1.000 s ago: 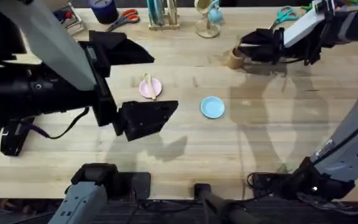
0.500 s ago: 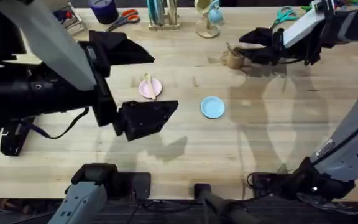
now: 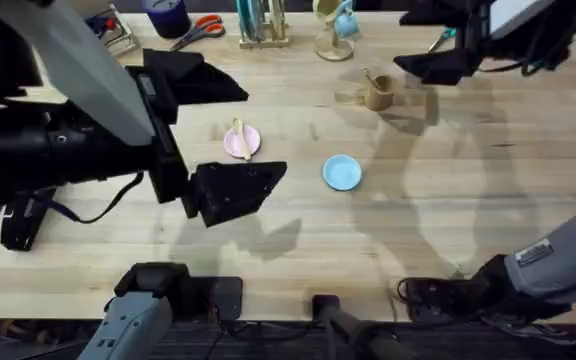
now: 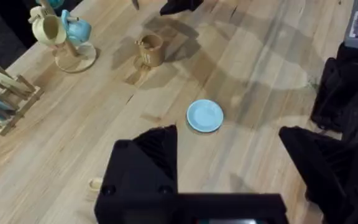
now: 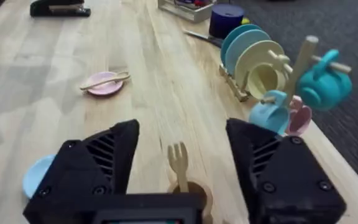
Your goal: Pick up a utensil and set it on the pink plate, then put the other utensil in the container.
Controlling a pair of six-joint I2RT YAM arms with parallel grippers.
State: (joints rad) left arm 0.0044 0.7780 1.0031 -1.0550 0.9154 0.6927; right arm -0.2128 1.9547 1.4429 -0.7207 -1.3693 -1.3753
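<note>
Both parts of the task looked done. The wooden spoon [image 3: 238, 136] lay across the pink plate [image 3: 241, 142] on the worktop [image 3: 448, 200], its handle overhanging the rim. The wooden fork [image 5: 179, 163] stood handle-down in the tan wooden cup [image 3: 378, 95], tines up, leaning against the cup's wall.

The right gripper [image 5: 182, 171] hung above and just behind the cup, jaws spread wide with nothing between them. The left gripper [image 4: 229, 168] hovered high over the worktop near the pink plate, jaws likewise wide apart and empty. As a judgement, nothing remained but to draw the arms clear.
</note>
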